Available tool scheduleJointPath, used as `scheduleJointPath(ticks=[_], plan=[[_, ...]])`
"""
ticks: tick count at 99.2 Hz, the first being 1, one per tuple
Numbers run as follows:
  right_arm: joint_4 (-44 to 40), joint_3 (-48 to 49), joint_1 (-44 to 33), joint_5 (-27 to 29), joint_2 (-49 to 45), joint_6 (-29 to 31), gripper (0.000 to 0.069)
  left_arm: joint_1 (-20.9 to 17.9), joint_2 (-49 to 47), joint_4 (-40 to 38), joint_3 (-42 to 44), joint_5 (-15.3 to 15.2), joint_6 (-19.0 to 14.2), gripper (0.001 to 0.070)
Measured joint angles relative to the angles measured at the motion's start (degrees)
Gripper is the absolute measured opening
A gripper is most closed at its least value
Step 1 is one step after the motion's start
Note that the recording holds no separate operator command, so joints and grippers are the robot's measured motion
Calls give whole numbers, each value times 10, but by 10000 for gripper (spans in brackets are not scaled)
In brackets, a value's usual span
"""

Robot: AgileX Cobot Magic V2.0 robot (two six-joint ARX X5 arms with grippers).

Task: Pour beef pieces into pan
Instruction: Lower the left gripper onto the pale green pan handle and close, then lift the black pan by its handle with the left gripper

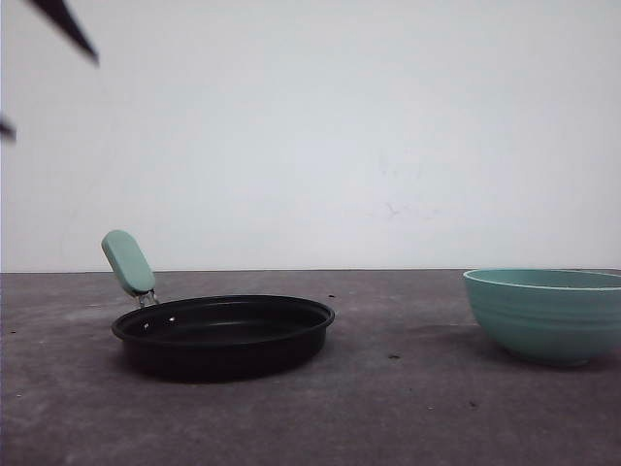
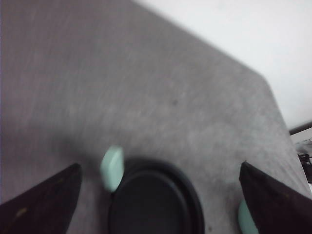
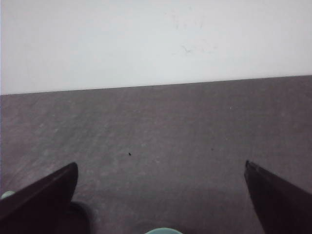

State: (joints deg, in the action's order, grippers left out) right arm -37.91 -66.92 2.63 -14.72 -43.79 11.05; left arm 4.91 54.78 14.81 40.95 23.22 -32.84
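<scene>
The left gripper (image 2: 158, 195) has its two dark fingers (image 2: 41, 202) spread wide apart, nothing between them, and its view is blurred. The right gripper (image 3: 161, 195) likewise holds its fingers (image 3: 39, 195) wide apart, empty.

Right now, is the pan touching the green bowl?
Apart. In the front view the pan sits on the left of the table and the bowl on the right, with a wide stretch of bare tabletop between them.

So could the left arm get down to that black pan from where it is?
Probably yes. Its open fingers hang right above the pan, with bare table around and nothing between them.
</scene>
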Motion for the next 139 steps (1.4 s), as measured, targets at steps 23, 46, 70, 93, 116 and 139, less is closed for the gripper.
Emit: scheduleJointPath(ticks=[23,46,70,93,116,139], plan=[[-11,0,0,2,3,-4,683,17,97,-74,-57,20,-46,635],[-33,0,0,2,11,-4,683,56,201,-169,-57,21,-61,635],[-72,0,0,3,26,-4,683,72,301,-295,-57,17,-104,635],[-113,0,0,13,50,-4,683,73,352,-363,-57,6,-146,436],[-142,0,0,15,54,-4,683,78,356,-360,-57,13,-153,66],[-155,2,0,55,39,-8,683,83,304,-317,-57,25,-118,60]])
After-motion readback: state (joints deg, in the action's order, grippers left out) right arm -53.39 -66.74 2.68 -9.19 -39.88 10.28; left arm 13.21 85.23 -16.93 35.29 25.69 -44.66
